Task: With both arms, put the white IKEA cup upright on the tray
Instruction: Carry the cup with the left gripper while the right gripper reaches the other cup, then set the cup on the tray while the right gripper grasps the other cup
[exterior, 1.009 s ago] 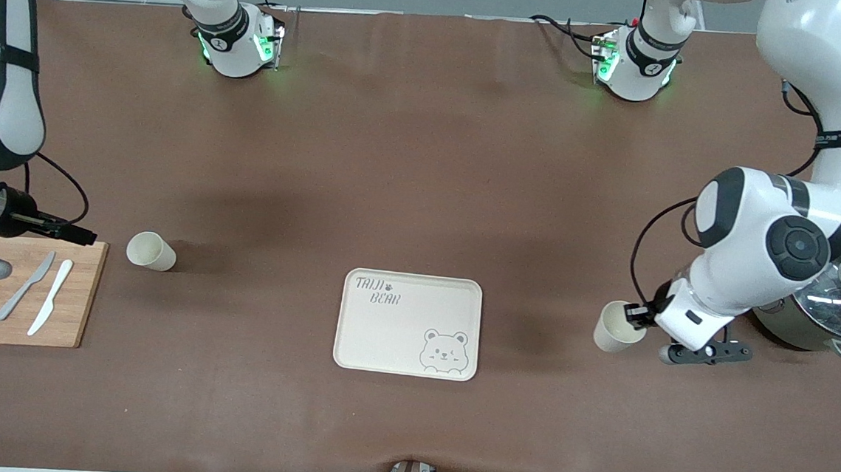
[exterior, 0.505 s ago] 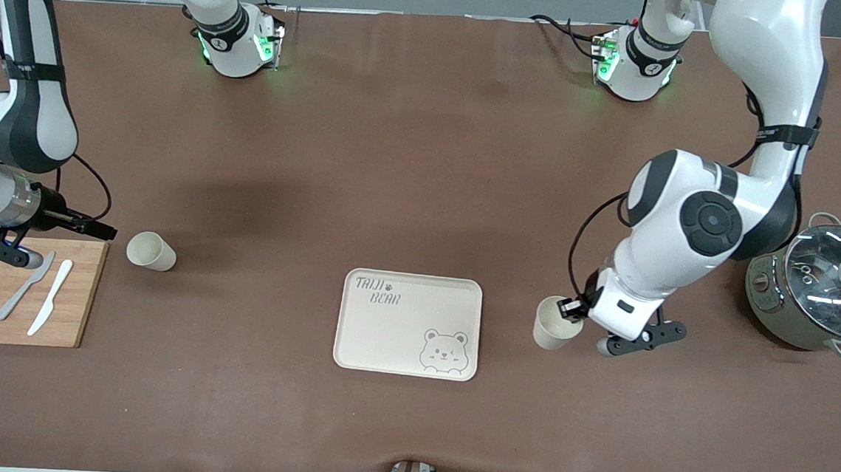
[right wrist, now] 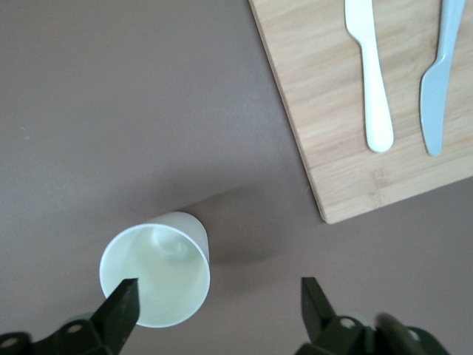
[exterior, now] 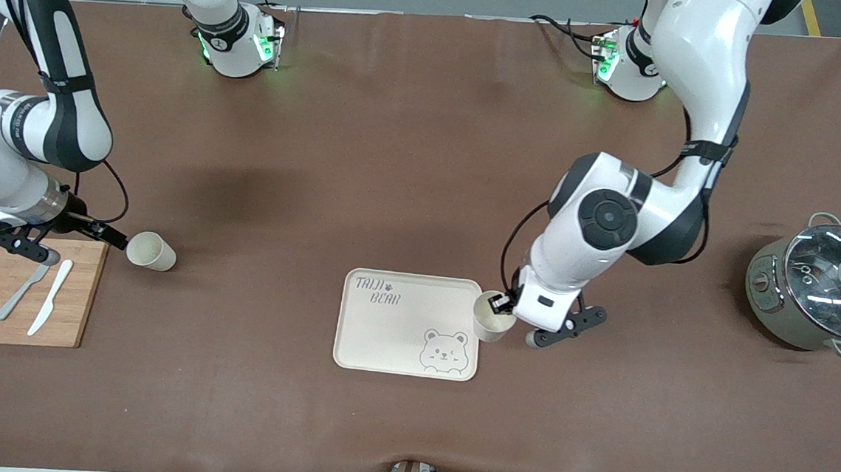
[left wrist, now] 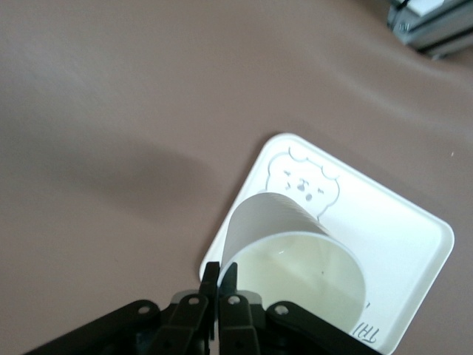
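Left gripper (exterior: 502, 305) jaws clamp an upright cup (exterior: 490, 318) by its rim over the tray (exterior: 384, 330) edge nearest the left arm; right gripper (exterior: 115, 239) jaws spread wide beside the second cup (exterior: 151, 250) on the counter (exterior: 423, 192).

Brown table (exterior: 411, 154) w/ matte cover; cream tray (exterior: 392, 330) lies flat near centre, a bit toward the front camera; wooden cutting board (exterior: 72, 300) at the right arm's end, roughly 9 o'clock from the tray; white cup (exterior: 151, 251) stands upright on the table just beside the board's corner, approx 10 o'clock from the tray; lidded grey pot (exterior: 816, 293) at the left arm's end, approx 3 o'clock from the tray, well apart from it.
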